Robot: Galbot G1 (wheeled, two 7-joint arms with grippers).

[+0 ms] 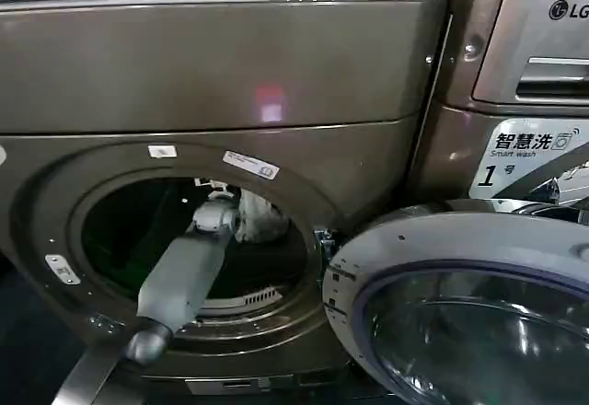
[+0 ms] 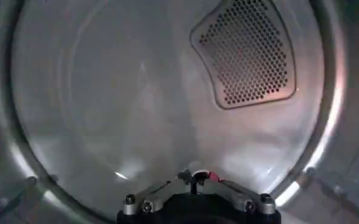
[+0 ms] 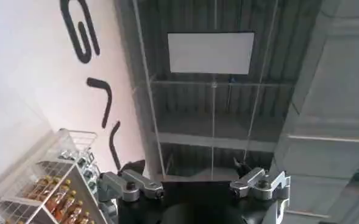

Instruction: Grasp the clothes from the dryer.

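We have the left gripper [image 1: 241,224] deep inside the dryer [image 1: 221,83], at about one o'clock in its port, closed on the clothes [image 1: 262,221]; we should withdraw straight, clearing the rim.

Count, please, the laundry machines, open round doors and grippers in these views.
Laundry machines: 2, the dryer and the LG machine.
Open round doors: 1, the door.
Grippers: 2, left gripper inside the dryer's drum, right gripper parked facing a ceiling.
Total: 5.
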